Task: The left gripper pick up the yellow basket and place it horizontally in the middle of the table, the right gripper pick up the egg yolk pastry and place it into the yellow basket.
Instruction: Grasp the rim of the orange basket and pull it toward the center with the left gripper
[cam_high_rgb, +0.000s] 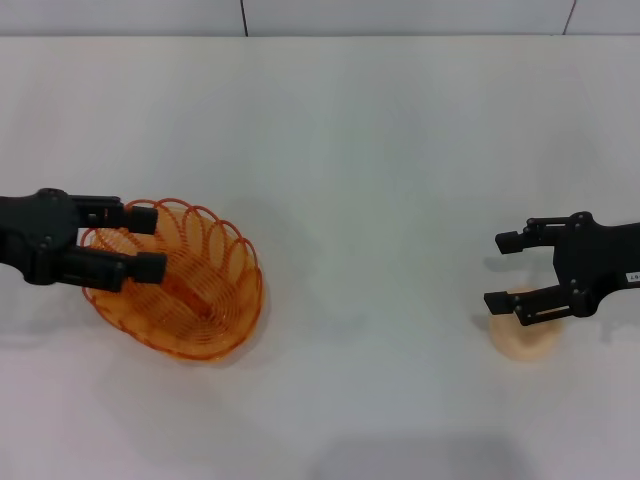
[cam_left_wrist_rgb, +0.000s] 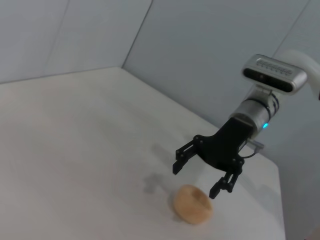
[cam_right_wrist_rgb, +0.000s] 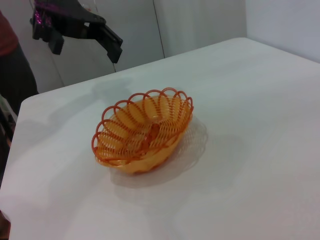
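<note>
The yellow basket (cam_high_rgb: 185, 285) is an oval orange wire basket with a looped rim, lying on the left of the white table (cam_high_rgb: 380, 150). My left gripper (cam_high_rgb: 158, 241) is open and overlaps the basket's left rim in the head view. In the right wrist view the left gripper (cam_right_wrist_rgb: 82, 45) hangs in the air, above and apart from the basket (cam_right_wrist_rgb: 145, 132). The egg yolk pastry (cam_high_rgb: 525, 338) is a small round beige bun on the right of the table. My right gripper (cam_high_rgb: 493, 272) is open just over the pastry, one finger above its far edge. In the left wrist view the right gripper (cam_left_wrist_rgb: 195, 181) hovers close above the pastry (cam_left_wrist_rgb: 192, 204).
The table's right edge and corner (cam_left_wrist_rgb: 275, 170) lie close behind the pastry. Grey wall panels (cam_high_rgb: 300, 15) run along the table's far edge. A person in dark clothes (cam_right_wrist_rgb: 12, 60) stands beyond the table's left side.
</note>
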